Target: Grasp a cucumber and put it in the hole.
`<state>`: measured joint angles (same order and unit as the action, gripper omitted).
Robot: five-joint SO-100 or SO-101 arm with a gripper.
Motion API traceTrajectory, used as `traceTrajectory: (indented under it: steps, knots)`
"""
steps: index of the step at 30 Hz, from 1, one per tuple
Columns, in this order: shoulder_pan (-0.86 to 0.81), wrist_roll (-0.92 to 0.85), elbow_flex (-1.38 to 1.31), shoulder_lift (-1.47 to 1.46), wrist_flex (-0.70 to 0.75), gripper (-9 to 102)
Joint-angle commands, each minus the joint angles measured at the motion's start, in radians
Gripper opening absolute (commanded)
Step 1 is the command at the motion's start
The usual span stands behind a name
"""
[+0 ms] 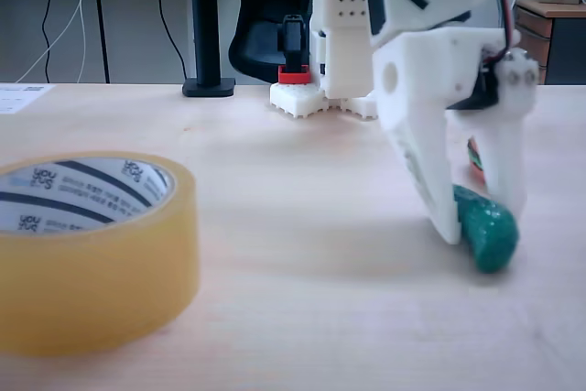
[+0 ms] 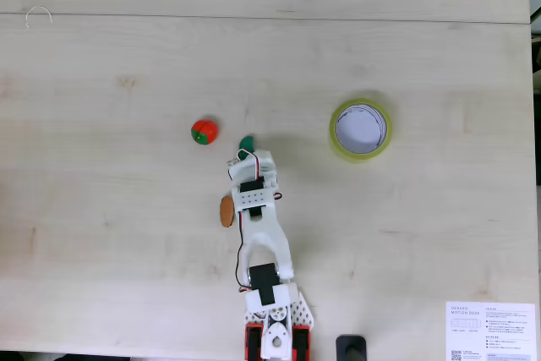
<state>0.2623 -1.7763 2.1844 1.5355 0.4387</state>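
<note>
The teal-green cucumber (image 1: 490, 235) lies on the table at the right of a fixed view, and its tip (image 2: 247, 142) pokes out past the fingers in the top-down fixed view. My white gripper (image 1: 482, 226) (image 2: 250, 156) comes down onto it, one finger on each side, closing to the cucumber's width. The yellowish tape roll (image 1: 101, 272) (image 2: 335, 130) lies flat, well apart from the gripper. Its hole (image 1: 78, 191) (image 2: 361, 127) opens upward, with a white striped inner core.
In the top-down fixed view a red and green toy (image 2: 204, 131) sits left of the gripper. An orange-brown toy burger (image 2: 226, 210) lies beside the arm. A printed sheet (image 2: 490, 331) is at the bottom right corner. A black stand (image 1: 206, 34) rises from the table's edge.
</note>
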Motion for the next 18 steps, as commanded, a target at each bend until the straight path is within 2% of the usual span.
traceTrajectory:
  steps: [1, 6, 18]
  knots:
    - [-0.003, -0.011, 0.029, 0.012, 0.005, 7]
    - [-0.005, -0.011, 0.031, 0.044, 0.005, 2]
    - [-0.066, -0.006, 0.023, 0.256, 0.006, 0]
